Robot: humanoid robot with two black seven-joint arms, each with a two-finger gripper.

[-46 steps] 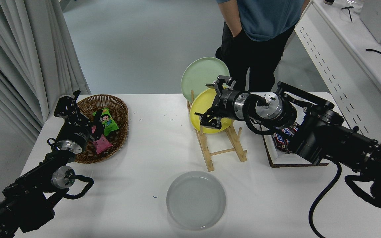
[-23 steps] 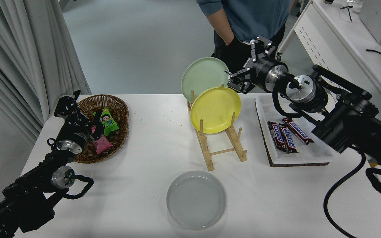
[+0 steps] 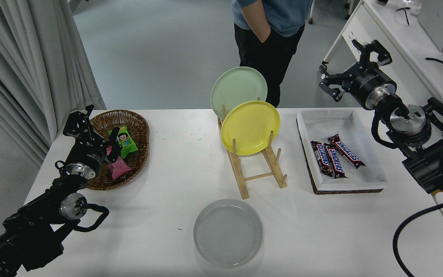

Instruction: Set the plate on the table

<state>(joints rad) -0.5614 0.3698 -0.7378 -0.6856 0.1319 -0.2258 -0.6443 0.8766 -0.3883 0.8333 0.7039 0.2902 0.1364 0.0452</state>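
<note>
The light grey plate (image 3: 228, 232) lies flat on the white table (image 3: 167, 184) near its front edge, with nothing touching it. My right gripper (image 3: 350, 65) is open and empty, raised high beyond the table's far right corner, far from the plate. My left gripper (image 3: 90, 130) is parked at the lower left, over the wicker basket's near edge.
A wooden rack (image 3: 256, 169) holds a yellow plate (image 3: 250, 127) and a pale green plate (image 3: 238, 90) upright. A wicker basket (image 3: 131, 123) with snack packets stands at the left. A white cloth-lined tray (image 3: 360, 181) holds candy bars (image 3: 331, 157). A person (image 3: 269, 30) stands beyond the table.
My right gripper has swung up and to the right, from in front of the yellow plate to beyond the table's far right corner. The grey plate has not moved. The person shifted left.
</note>
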